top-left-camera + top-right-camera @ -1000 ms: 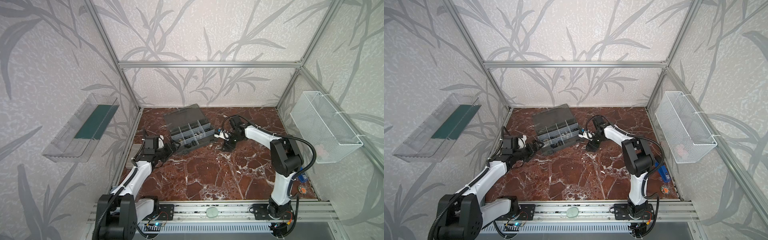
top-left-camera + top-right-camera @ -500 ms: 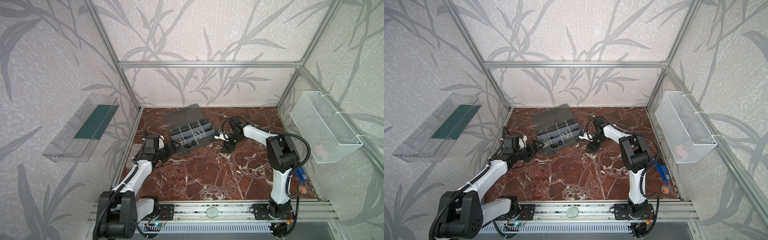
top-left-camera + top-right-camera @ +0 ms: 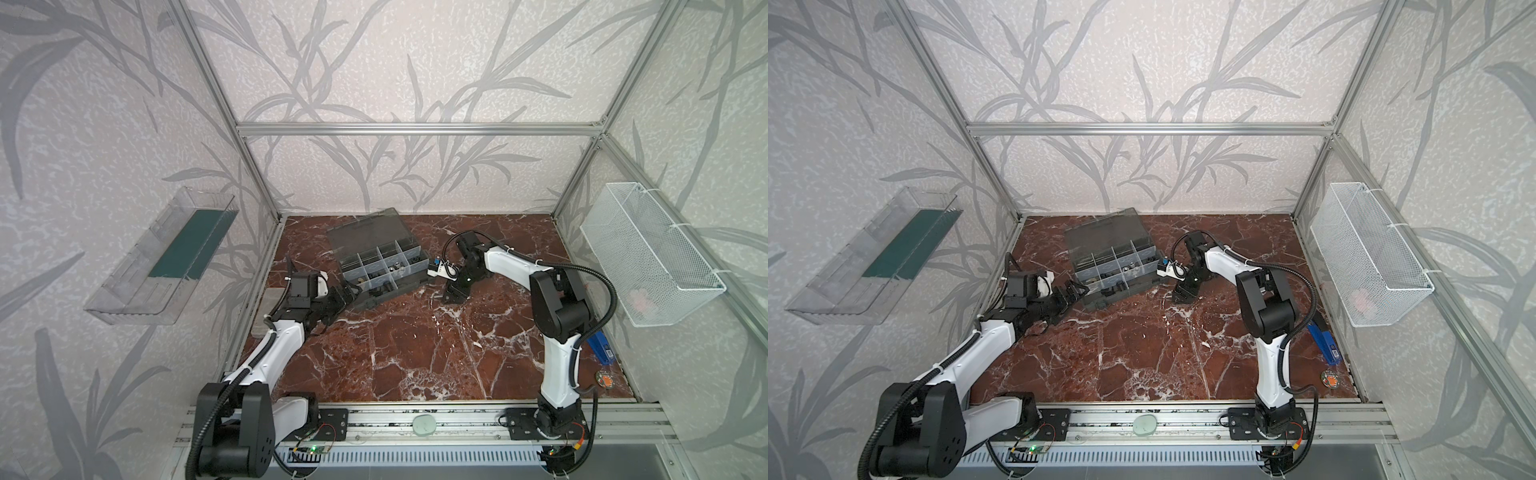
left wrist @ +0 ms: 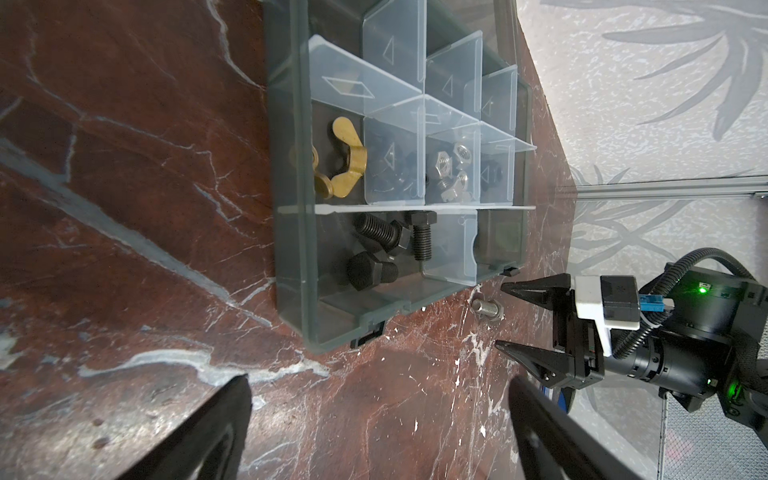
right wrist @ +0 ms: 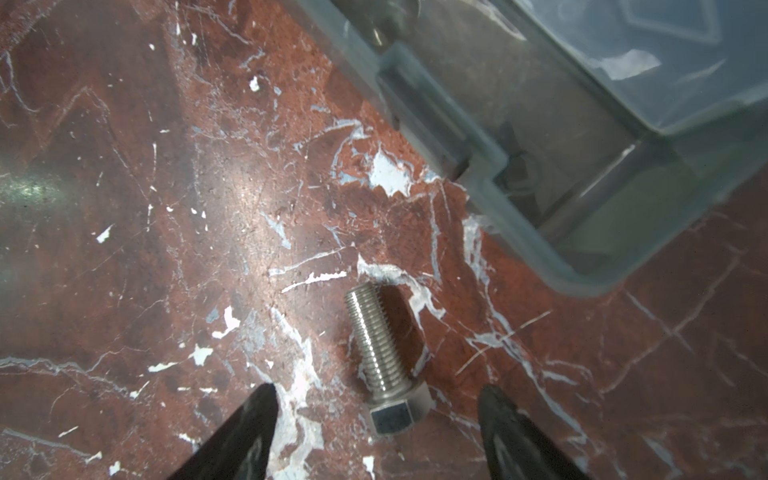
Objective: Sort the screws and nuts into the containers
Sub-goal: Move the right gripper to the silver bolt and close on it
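Top views show the marble table (image 3: pixel 415 353) with the grey organizer case (image 3: pixel 395 289) toward the back, lid flipped open. Left gripper (image 4: pixel 379 380) is spread wide and empty, near a front corner of the case. Right gripper (image 4: pixel 500 316) is spread too, nothing pinched. Its tips are either side of the head of a silver screw (image 5: pixel 380 353) lying flat on the table right beside the case. Inside the cells: black screws (image 4: pixel 386 245), a brass wing nut (image 4: pixel 345 162), silver nuts (image 4: pixel 451 170).
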`<action>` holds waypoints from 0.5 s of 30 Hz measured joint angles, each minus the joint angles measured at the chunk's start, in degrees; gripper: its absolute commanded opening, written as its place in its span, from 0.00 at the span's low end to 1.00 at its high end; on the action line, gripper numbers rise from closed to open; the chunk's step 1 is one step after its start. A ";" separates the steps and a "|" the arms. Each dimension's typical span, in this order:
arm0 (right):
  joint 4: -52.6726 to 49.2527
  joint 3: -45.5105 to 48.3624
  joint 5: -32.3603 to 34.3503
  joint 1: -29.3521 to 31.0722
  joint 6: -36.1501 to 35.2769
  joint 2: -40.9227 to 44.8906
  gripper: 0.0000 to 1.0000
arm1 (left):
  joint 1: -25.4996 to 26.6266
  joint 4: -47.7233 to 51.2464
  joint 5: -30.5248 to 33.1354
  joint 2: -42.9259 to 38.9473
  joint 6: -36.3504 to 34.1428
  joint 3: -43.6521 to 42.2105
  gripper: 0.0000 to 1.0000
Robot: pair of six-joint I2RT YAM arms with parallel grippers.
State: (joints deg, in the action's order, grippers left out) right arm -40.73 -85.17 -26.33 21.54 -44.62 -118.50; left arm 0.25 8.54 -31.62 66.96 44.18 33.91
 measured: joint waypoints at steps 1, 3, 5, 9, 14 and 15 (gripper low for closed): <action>-0.50 -0.59 0.11 0.04 0.00 -0.48 0.76 | 0.00 0.00 0.00 -0.02 0.00 0.00 0.94; -1.07 -1.36 0.33 0.22 0.02 -1.27 0.76 | 0.00 0.00 0.02 -0.02 0.00 0.00 0.95; -1.44 -1.46 0.42 0.26 0.00 -1.75 0.75 | 0.00 0.00 0.02 -0.02 -0.02 0.00 0.95; -2.25 -1.46 0.83 0.50 0.00 -2.10 0.74 | -0.02 0.00 0.02 -0.04 -0.02 0.00 0.95; -3.34 -2.32 2.01 1.09 -0.02 -2.60 0.71 | -0.02 0.02 0.02 -0.07 -0.04 0.00 0.95; -3.52 -2.64 2.38 1.33 -0.02 -2.82 0.70 | -0.04 0.00 0.00 -0.09 -0.04 0.00 0.95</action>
State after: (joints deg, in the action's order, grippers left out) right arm -44.25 -87.81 -23.94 22.87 -44.64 -121.32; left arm 0.21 8.54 -31.62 66.87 44.14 33.91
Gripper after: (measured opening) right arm 0.713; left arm 0.948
